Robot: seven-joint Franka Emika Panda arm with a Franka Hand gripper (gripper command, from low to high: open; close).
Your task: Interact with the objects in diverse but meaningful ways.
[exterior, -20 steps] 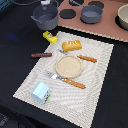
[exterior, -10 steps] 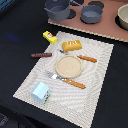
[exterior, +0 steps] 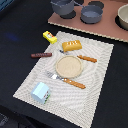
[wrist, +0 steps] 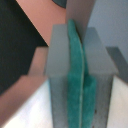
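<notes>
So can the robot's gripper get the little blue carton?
Probably yes. The blue carton stands alone at a corner of the placemat, nothing over it. The arm is out of the exterior view, and the gripper seems to hold the pot, so it must let go first.

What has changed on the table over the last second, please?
The pot moved toward the exterior view's right and higher in that picture. The gripper seems to hold it. In the wrist view the gripper looks part open, with something between its fingers. The carton, loaf, packet and plate stayed put.

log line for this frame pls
gripper: part open, seems to hold pot | pale blue carton: mat corner | orange ridged loaf: beside round tan plate | yellow packet: mat edge
</notes>
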